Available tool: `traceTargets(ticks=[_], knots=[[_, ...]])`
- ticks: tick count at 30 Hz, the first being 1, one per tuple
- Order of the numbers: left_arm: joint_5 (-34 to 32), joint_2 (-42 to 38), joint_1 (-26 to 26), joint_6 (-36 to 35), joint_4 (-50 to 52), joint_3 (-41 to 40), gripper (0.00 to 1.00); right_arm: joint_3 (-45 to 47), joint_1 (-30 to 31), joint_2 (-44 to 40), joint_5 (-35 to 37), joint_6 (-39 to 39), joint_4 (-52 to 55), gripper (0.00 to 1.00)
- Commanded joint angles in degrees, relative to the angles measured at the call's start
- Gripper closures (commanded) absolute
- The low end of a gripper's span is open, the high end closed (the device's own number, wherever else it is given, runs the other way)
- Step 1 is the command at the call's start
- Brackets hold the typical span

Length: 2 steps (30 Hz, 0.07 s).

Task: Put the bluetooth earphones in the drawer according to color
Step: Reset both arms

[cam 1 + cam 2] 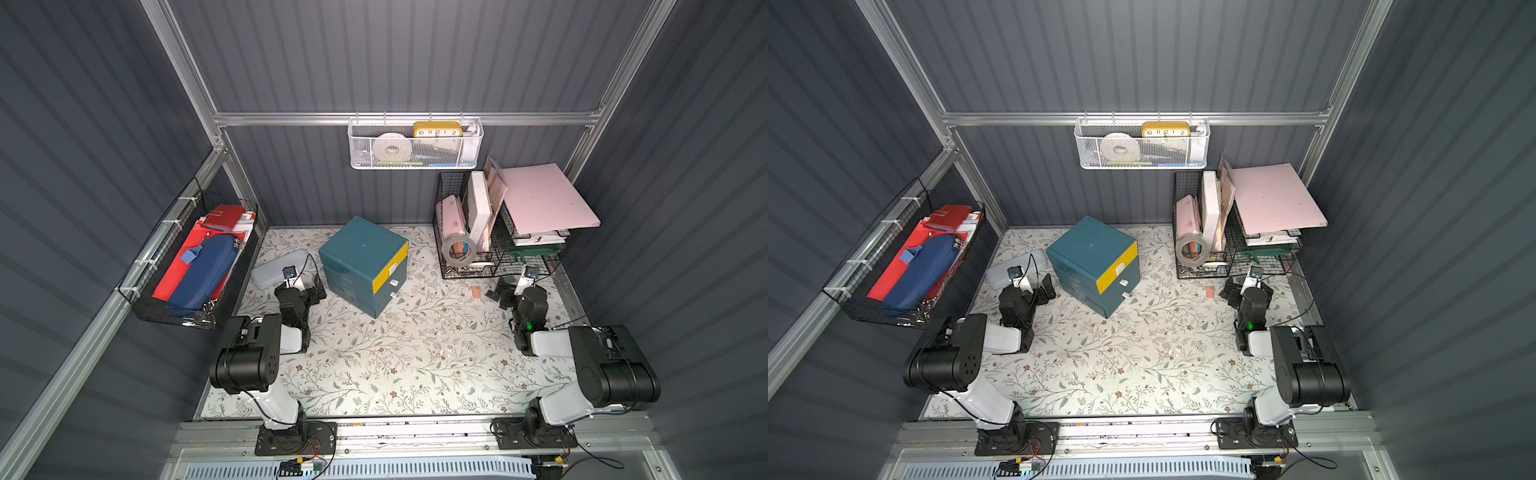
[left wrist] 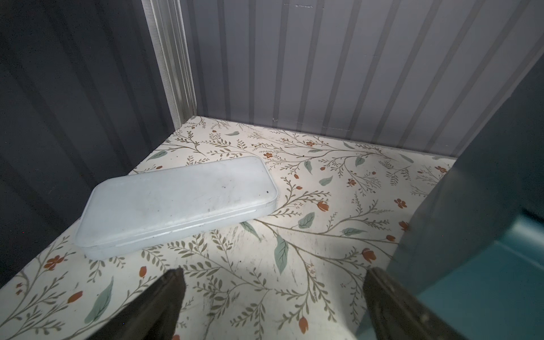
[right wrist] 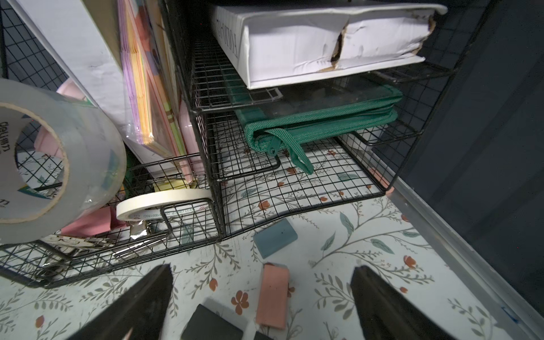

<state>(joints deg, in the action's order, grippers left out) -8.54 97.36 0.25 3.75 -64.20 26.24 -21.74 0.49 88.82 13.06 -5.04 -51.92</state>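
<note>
No bluetooth earphones show in any view. The teal cube cabinet [image 1: 361, 249] [image 1: 1090, 245] stands at the back middle of the floral mat. Its yellow-fronted drawer [image 1: 390, 268] sits on top, with two teal-fronted ones below; all look pushed in, each with a small white handle. My left gripper [image 1: 316, 291] [image 2: 272, 279] is open and empty, low over the mat just left of the cabinet, whose teal side [image 2: 485, 206] fills one edge of the left wrist view. My right gripper [image 1: 500, 291] [image 3: 264, 270] is open and empty at the right, in front of the wire rack.
A translucent grey box [image 2: 176, 203] [image 1: 276, 270] lies in the back left corner. A black wire rack [image 1: 469, 249] [image 3: 206, 147] holds tape rolls, paper and a green pouch. Before it lie a flat pink chip [image 3: 272, 294], a blue-grey block [image 3: 275, 238] and a dark block [image 3: 209, 323].
</note>
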Motion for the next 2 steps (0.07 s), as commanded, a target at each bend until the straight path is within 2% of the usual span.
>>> traceTargets(ticks=[1,2], knots=[[1.1,0.0,0.0,-1.1,-0.5,0.3,0.01,0.3,-0.2,0.1,-0.6,0.6,-1.7,0.01],[1.1,-0.1,0.0,-1.1,-0.6,0.3,0.0,0.3,-0.2,0.0,-0.5,0.6,-1.7,0.01]])
